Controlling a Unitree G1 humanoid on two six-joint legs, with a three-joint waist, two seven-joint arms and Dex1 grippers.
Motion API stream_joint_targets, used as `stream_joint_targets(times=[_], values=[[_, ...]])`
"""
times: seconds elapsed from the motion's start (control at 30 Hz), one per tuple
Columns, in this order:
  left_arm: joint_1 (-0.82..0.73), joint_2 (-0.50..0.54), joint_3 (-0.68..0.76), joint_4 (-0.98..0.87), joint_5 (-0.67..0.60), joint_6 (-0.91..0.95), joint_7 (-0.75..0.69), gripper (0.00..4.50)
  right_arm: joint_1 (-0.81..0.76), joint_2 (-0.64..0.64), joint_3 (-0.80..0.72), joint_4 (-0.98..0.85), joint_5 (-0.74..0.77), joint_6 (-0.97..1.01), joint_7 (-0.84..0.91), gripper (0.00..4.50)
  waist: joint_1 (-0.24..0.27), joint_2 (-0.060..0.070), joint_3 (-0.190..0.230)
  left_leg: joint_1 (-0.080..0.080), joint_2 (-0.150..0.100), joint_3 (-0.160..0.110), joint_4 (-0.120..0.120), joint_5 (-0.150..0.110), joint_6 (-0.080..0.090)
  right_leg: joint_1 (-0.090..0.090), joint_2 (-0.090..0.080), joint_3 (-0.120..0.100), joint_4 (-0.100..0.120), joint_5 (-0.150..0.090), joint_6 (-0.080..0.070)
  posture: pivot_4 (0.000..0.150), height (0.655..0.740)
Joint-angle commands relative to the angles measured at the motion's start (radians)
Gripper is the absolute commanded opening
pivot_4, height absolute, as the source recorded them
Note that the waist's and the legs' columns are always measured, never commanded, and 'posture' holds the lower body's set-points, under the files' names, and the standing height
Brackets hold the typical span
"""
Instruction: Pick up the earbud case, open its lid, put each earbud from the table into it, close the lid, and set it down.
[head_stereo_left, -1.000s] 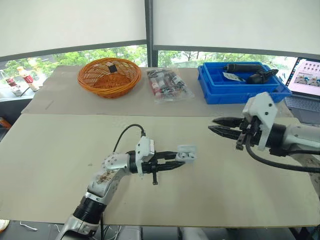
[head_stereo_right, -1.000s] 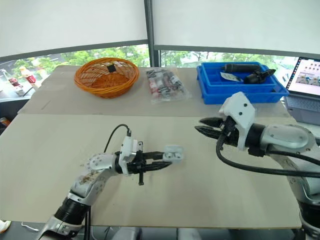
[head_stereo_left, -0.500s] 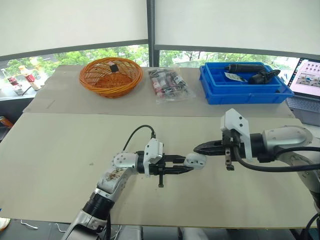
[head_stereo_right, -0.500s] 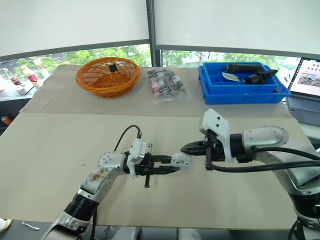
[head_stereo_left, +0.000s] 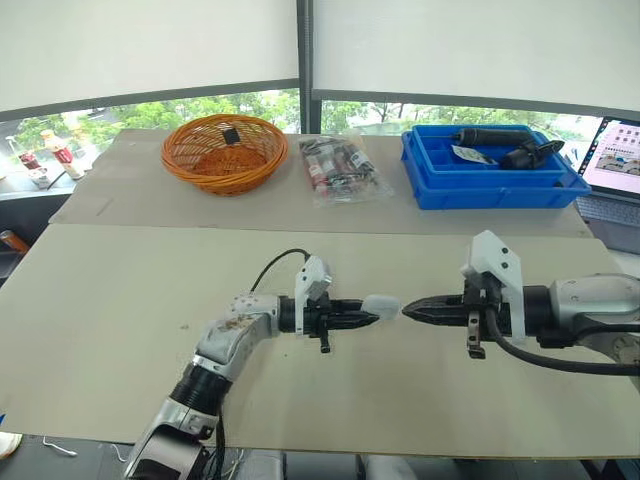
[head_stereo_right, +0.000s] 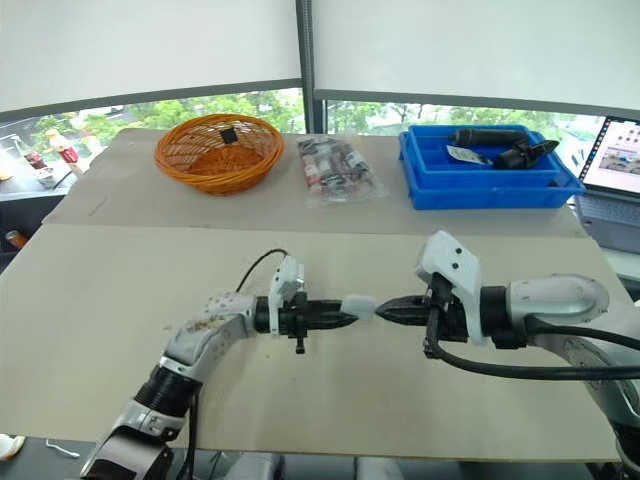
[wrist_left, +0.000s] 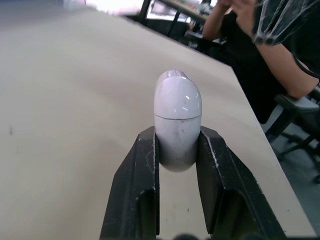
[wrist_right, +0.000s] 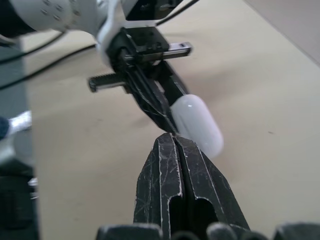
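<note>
The white earbud case hangs above the middle of the table, its lid down, held at one end by my left gripper. In the left wrist view the case sits squeezed between the two black fingers. My right gripper is shut, empty, and its tips point at the case's free end, nearly touching it. The right wrist view has the case just beyond the closed fingers.
At the back of the table stand an orange wicker basket, a clear bag of small items and a blue bin with dark tools. A laptop sits at the far right. A seated person is beyond the table edge.
My left gripper has swung the case level and toward the middle. The right gripper has drawn back slightly to the right and now faces the case tip to tip.
</note>
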Motion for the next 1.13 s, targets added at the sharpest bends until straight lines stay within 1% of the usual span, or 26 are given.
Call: stream_joint_targets(times=[0.03,0.1,0.17,0.23,0.37,0.4,0.5,0.53,0.57,0.6,0.67,0.7,0.77,0.8,0.83,0.9,1.03,1.13], values=[[-0.066,-0.006,0.01,0.057,-0.012,0.116,0.022,0.51,0.068,0.005,-0.02,-0.05,-0.069,-0.07,-0.032,0.0,0.0,0.0,0.0,-0.001,0.0,0.0,0.0,0.0,0.0,0.0,0.0,0.0,0.0,0.0,0.0,0.15,0.7282],[-0.085,0.012,-0.021,0.089,0.019,0.119,0.005,0.51,0.097,0.01,-0.026,-0.066,-0.077,-0.077,-0.041,0.0,-0.004,0.0,0.0,-0.001,0.0,0.0,0.0,0.0,0.0,0.0,0.0,0.0,0.0,0.0,0.0,0.15,0.7282],[-0.097,0.023,-0.038,0.118,0.047,0.101,-0.001,1.53,0.115,0.015,-0.031,-0.077,-0.082,-0.082,-0.046,0.0,-0.008,0.0,0.0,-0.001,0.0,0.0,0.0,0.0,0.0,-0.001,0.0,0.0,0.0,0.0,0.0,0.15,0.7282],[-0.103,0.042,-0.052,0.132,0.074,0.072,-0.02,2.35,0.126,0.016,-0.035,-0.081,-0.086,-0.084,-0.048,0.0,-0.008,0.0,0.0,0.0,0.0,0.0,0.0,0.0,0.0,-0.001,0.0,0.0,0.0,0.0,0.0,0.15,0.7282],[-0.105,0.095,-0.047,0.136,0.123,-0.004,-0.044,4.29,0.139,0.008,-0.044,-0.082,-0.1,-0.104,-0.041,0.0,-0.006,0.0,0.0,0.0,0.0,0.0,0.0,0.0,-0.001,0.0,0.0,0.0,0.0,0.0,0.0,0.15,0.7282],[-0.102,0.114,-0.045,0.128,0.134,-0.034,-0.053,4.45,0.14,0.004,-0.044,-0.082,-0.11,-0.117,-0.036,0.0,-0.007,0.0,0.0,0.0,0.0,0.0,0.0,0.0,-0.001,0.0,0.0,0.0,0.0,0.0,0.0,0.15,0.7282],[-0.078,0.185,-0.029,0.081,0.158,-0.11,-0.083,4.45,0.158,-0.021,-0.047,-0.085,-0.156,-0.2,0.017,0.0,-0.011,0.0,0.0,0.0,0.0,0.0,0.0,0.0,-0.001,0.0,0.001,0.0,0.0,0.0,0.0,0.15,0.7282],[-0.061,0.223,-0.021,0.056,0.172,-0.158,-0.098,4.45,0.156,-0.025,-0.05,-0.078,-0.164,-0.217,0.029,0.0,-0.011,0.0,0.0,0.0,0.0,0.0,0.0,0.0,-0.001,-0.001,0.0,0.0,0.0,0.0,0.0,0.15,0.7282],[-0.05,0.248,-0.016,0.041,0.181,-0.192,-0.108,4.5,0.155,-0.027,-0.053,-0.072,-0.169,-0.229,0.037,0.6,-0.013,0.0,0.0,0.0,0.001,0.0,0.0,0.0,-0.001,-0.001,0.0,0.0,0.0,0.0,0.0,0.15,0.7282],[-0.037,0.271,-0.009,0.024,0.187,-0.228,-0.118,4.5,0.152,-0.033,-0.053,-0.065,-0.173,-0.244,0.052,0.84,-0.011,0.0,0.0,0.0,0.001,0.0,0.0,0.0,-0.001,-0.001,0.0,0.0,0.0,0.0,0.0,0.15,0.7282],[-0.011,0.304,0.02,-0.014,0.174,-0.276,-0.14,4.5,0.148,-0.056,-0.048,-0.053,-0.195,-0.279,0.089,1.51,-0.006,0.0,0.001,0.0,0.0,0.0,0.0,0.0,-0.001,-0.001,0.0,0.0,-0.001,0.0,0.0,0.15,0.7282],[0.008,0.322,0.042,-0.043,0.158,-0.303,-0.157,4.5,0.143,-0.07,-0.047,-0.045,-0.208,-0.299,0.108,1.94,-0.002,0.0,0.001,-0.001,0.0,0.0,0.0,0.0,-0.001,-0.001,0.0,0.0,-0.001,0.0,0.0,0.15,0.7282],[0.071,0.38,0.097,-0.154,0.1,-0.339,-0.227,4.5,0.114,-0.101,-0.05,-0.01,-0.228,-0.344,0.158,2.58,-0.001,0.001,0.002,-0.001,0.001,0.0,0.0,0.0,-0.001,-0.001,0.0,0.0,-0.001,0.0,0.0,0.15,0.7282],[0.117,0.429,0.122,-0.231,0.062,-0.334,-0.277,4.5,0.102,-0.127,-0.059,0.009,-0.231,-0.365,0.196,2.84,-0.001,0.0,0.003,-0.001,0.001,0.0,0.0,0.0,-0.001,-0.001,0.0,0.0,-0.001,0.0,0.0,0.15,0.7282],[0.148,0.462,0.137,-0.282,0.037,-0.327,-0.309,4.5,0.095,-0.143,-0.065,0.024,-0.234,-0.382,0.224,3.27,-0.004,0.001,0.004,-0.001,0.001,0.0,0.0,0.0,-0.001,-0.001,0.0,0.0,-0.001,0.0,0.0,0.15,0.7282],[0.218,0.517,0.173,-0.372,0.044,-0.327,-0.286,4.5,0.097,-0.183,-0.076,0.055,-0.265,-0.443,0.283,3.96,-0.004,0.002,0.005,-0.001,0.002,0.001,0.0,0.0,-0.001,-0.001,0.0,0.0,-0.001,0.0,0.0,0.15,0.7282],[0.324,0.544,0.238,-0.478,0.065,-0.364,-0.212,4.5,0.099,-0.206,-0.083,0.108,-0.292,-0.509,0.346,3.96,-0.002,0.002,0.005,0.0,0.001,0.001,0.0,0.0,-0.001,-0.001,0.0,0.0,-0.001,0.0,0.0,0.15,0.7282],[0.345,0.543,0.246,-0.495,0.058,-0.355,-0.191,4.5,0.081,-0.193,-0.067,0.118,-0.293,-0.518,0.353,3.96,0.0,0.002,0.006,0.0,0.001,0.001,0.0,0.0,-0.001,0.0,0.0,0.0,-0.001,0.0,0.0,0.15,0.7282]])
